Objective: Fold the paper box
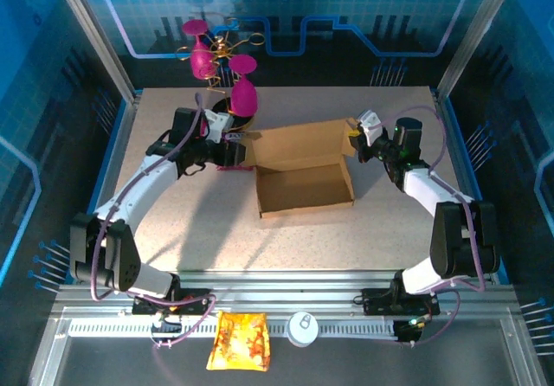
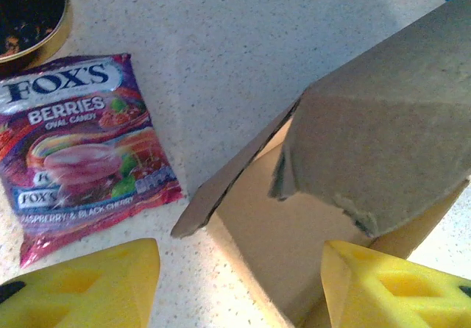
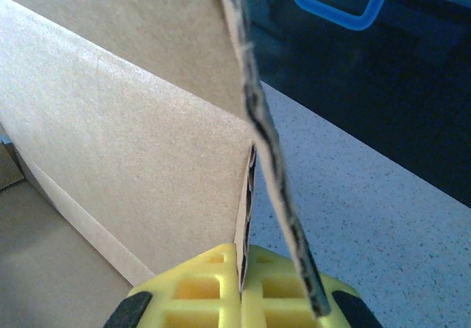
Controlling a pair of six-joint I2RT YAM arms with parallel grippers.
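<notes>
- Cardboard, plain and brown, makes up the paper box (image 1: 303,187), which sits open-topped in the middle of the table (image 1: 190,221). A long panel stands up along the box's far side.
- At the box's left end is the left gripper (image 1: 237,151). In the left wrist view its yellow fingers (image 2: 88,287) stand well apart, and the box's near corner and a torn-edged flap lie in the gap between them. The left finger is clear of the cardboard. The right one lies against or just in front of the box wall, and I cannot tell which. Nothing is clamped.
- At the box's far right corner is the right gripper (image 1: 357,140). In the right wrist view its jaws are closed flat together on the thin edge of a cardboard panel (image 3: 132,159), pinching it.
- Left of the box, lying flat on the table just beside it, is a pink candy packet (image 2: 81,151).
- Beyond the packet, farther from the box, is a gold-rimmed pot (image 2: 45,37) with dark filling.
</notes>
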